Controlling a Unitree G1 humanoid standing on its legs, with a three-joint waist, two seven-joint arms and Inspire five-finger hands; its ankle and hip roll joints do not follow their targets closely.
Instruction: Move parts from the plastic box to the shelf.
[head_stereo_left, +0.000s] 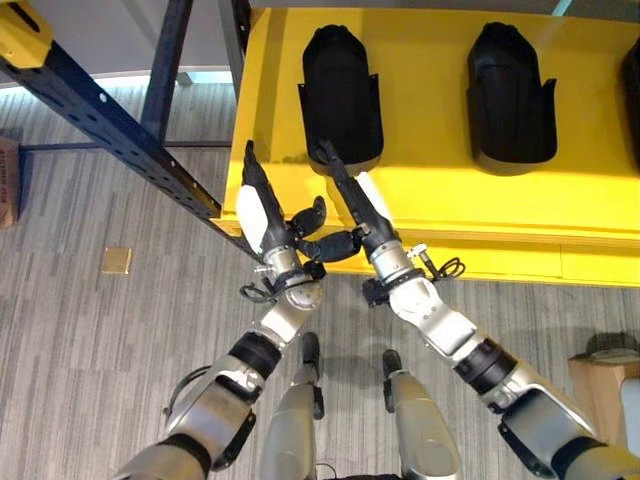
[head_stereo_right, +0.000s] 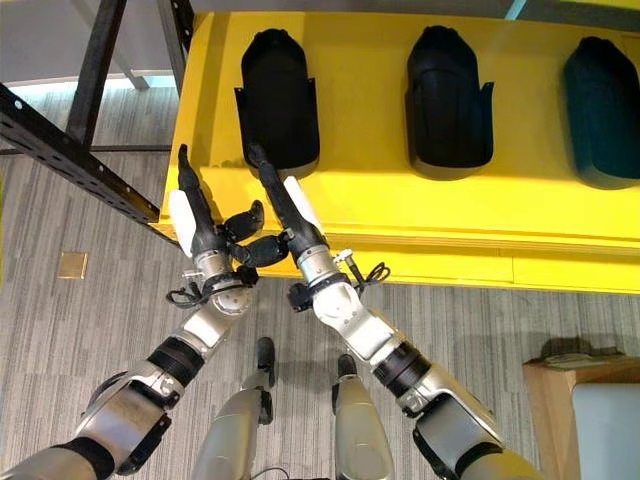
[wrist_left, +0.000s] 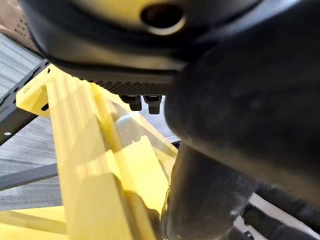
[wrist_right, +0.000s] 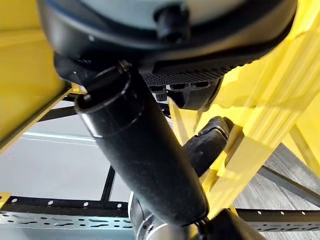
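Both hands reach over the front edge of the yellow shelf (head_stereo_left: 430, 215). The left hand (head_stereo_left: 262, 215) and right hand (head_stereo_left: 358, 210) lie side by side with fingers straight — relaxed, holding nothing. A black part (head_stereo_left: 340, 95) rests on the shelf just beyond the right hand's fingertips; a second black part (head_stereo_left: 510, 95) sits well apart, further to that hand's right — both upright.
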